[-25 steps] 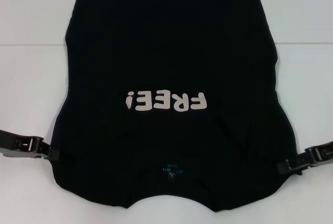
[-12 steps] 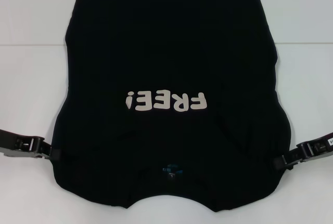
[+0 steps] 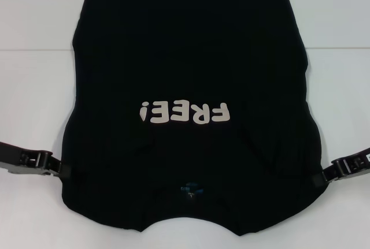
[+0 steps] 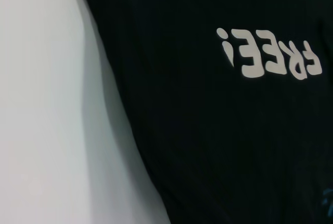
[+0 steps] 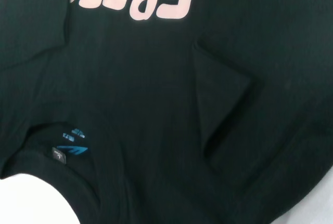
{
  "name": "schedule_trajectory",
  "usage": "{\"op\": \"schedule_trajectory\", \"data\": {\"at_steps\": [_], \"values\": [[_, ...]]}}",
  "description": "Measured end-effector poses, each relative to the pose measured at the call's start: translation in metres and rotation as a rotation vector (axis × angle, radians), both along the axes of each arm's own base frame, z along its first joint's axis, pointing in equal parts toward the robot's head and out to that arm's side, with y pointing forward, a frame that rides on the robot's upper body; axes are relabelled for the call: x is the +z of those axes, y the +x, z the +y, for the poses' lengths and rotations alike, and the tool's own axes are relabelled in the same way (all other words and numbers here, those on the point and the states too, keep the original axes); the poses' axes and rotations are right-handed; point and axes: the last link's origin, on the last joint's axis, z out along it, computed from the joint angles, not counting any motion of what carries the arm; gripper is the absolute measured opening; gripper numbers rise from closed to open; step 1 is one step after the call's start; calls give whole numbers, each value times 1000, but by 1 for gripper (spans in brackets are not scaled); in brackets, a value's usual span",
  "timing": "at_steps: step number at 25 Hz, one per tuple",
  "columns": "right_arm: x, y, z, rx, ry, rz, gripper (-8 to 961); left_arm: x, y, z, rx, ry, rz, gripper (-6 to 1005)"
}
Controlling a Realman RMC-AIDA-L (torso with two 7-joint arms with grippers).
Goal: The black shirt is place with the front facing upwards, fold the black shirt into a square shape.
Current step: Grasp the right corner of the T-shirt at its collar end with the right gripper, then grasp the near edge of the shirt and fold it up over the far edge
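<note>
The black shirt (image 3: 185, 58) lies flat on the white table, front up, its collar toward me. Its white "FREE!" lettering (image 3: 184, 112) reads upside down from the head view, and the small blue neck label (image 3: 191, 190) sits inside the collar. No sleeves stick out past the sides. My left gripper (image 3: 62, 171) rests low against the shirt's left edge near the shoulder. Opposite it, my right gripper (image 3: 321, 178) touches the right edge. The left wrist view shows the shirt (image 4: 208, 130) beside bare table. In the right wrist view the shirt (image 5: 156, 78) has a raised crease (image 5: 218, 99) and the label (image 5: 70, 150) shows.
The white table (image 3: 34, 99) runs out on both sides of the shirt. The shirt's hem lies at the far side and its collar edge close to the near side.
My right gripper has closed most of the way, and the shirt's right shoulder edge now bulges out less. My left gripper has crept slightly inward against the left edge.
</note>
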Motion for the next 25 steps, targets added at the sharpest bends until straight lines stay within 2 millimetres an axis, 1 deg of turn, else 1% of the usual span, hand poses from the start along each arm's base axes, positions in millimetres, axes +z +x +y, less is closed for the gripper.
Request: {"op": "schedule_trajectory", "data": {"at_steps": [4, 7, 11, 14, 16, 19, 21, 23, 25], "values": [[8, -1, -6, 16, -61, -4, 81, 3, 2, -6, -17, -76, -23, 111], [17, -1, -18, 44, -152, -12, 80, 10, 5, -16, -43, -178, -64, 114], [24, 0, -38, 98, -308, -19, 80, 17, 11, -36, -78, -336, -108, 118], [21, 1, -58, 137, -454, -22, 81, 15, 16, -53, -110, -481, -128, 121], [17, 2, -64, 143, -498, -26, 85, 12, 17, -58, -114, -528, -125, 123], [13, 1, -63, 144, -469, -2, 96, 11, 19, -55, -123, -499, -142, 125], [15, -1, -56, 134, -391, 44, 103, 12, 21, -47, -134, -430, -162, 127], [22, -4, -46, 110, -284, 96, 111, 14, 25, -33, -130, -319, -193, 129], [32, -5, -33, 88, -161, 151, 118, 20, 28, -16, -90, -193, -219, 131]]}}
